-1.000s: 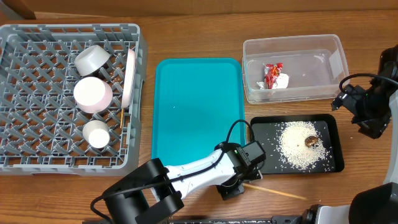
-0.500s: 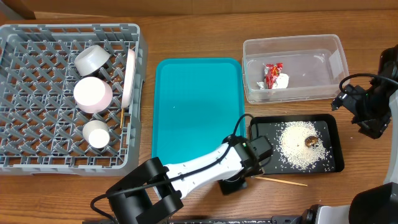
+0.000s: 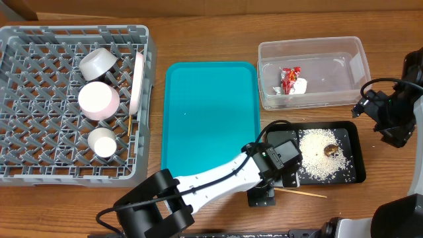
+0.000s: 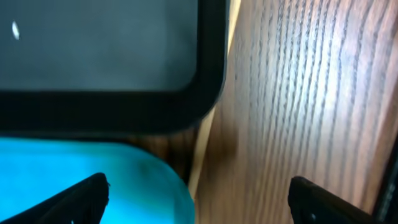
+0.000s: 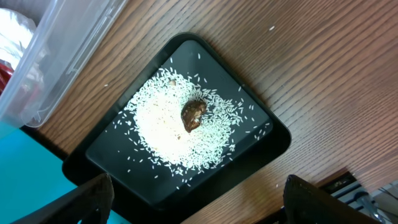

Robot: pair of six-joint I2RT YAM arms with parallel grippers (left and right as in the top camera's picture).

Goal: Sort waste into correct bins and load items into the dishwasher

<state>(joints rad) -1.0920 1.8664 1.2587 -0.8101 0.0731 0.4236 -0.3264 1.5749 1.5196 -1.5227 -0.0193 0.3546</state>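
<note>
Left hand lining up on the chopstick, likely the last item for the rack.
Rack [image 3: 13, 173] holds bowls [image 3: 99, 99] and plate [image 3: 137, 82]. Left hand [image 4: 198, 190] is wide open and empty, over the chopstick [image 3: 304, 193] on the bench [image 3: 198, 33]. Rice [image 3: 317, 158] in black tray [image 3: 350, 135], wrapper [image 3: 289, 79] in tub [image 3: 310, 41]. Right hand [image 5: 199, 193] is open and empty. Next: drop low, pinch the thin stick. No readable text.

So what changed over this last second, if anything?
The left tool travelled right, from below the teal tray's corner to just below the black tray's left end; it is open and holds nothing. The chopstick swung from a slant to nearly level, close under the black tray. Unchanged: the right tool, rice, wrapper in the clear tub, bowls in the rack.
</note>
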